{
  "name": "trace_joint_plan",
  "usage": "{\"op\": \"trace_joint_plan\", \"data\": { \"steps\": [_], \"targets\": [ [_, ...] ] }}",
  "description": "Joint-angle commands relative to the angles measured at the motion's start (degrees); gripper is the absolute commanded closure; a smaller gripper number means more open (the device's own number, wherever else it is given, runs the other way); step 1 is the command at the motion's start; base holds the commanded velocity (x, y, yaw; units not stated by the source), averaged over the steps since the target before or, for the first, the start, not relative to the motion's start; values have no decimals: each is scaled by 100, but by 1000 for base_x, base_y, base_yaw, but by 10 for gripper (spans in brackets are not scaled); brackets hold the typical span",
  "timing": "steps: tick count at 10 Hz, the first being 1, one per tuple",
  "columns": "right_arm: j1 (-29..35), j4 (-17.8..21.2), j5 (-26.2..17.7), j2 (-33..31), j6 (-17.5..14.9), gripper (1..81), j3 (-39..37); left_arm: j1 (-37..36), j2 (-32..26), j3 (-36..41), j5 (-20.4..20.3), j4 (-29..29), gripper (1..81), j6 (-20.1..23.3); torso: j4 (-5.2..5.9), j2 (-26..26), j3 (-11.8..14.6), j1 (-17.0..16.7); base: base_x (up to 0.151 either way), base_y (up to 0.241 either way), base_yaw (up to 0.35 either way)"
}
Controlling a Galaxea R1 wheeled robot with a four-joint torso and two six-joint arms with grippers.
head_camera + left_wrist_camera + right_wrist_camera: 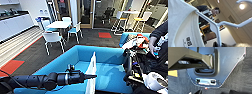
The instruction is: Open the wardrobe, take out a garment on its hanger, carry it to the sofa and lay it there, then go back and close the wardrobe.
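Note:
My left arm reaches in over the blue sofa (pixel 110 58), and my left gripper (pixel 93 76) is shut on the white hanger. The white garment (pixel 92 67) hangs from it edge-on, just above the sofa seat. The left wrist view looks up the slim white hanger (pixel 218 25), one of whose arms runs down into my left gripper (pixel 218 44). The white shirt (pixel 180 25) is draped over one of its arms. In the right wrist view my right gripper (pixel 216 92) is open over dark carpet beside the robot's base, with nothing between its tips.
A person (pixel 157 37) with a control rig stands close at the right. Behind the sofa are a white table (pixel 58 25) and white-and-teal chairs (pixel 52 37). A counter (pixel 12 25) runs along the left wall. High stools (pixel 140 21) stand at the back right.

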Motion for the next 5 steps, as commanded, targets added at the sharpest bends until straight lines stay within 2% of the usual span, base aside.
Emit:
{"op": "trace_joint_plan", "data": {
  "steps": [1,2,5],
  "targets": [
    [3,-59,-390,-3,-18,10,21,-751,-48,261,-250,161,811,60,0,0,0,0,111,0,0],
    [3,-59,-390,-3,-18,10,21,-751,-57,270,-250,161,811,60,0,0,0,0,106,0,0],
    [3,-59,-390,-3,-18,10,21,-751,-48,279,-250,161,811,60,0,2,-2,6,0,0,0]
  ]
}}
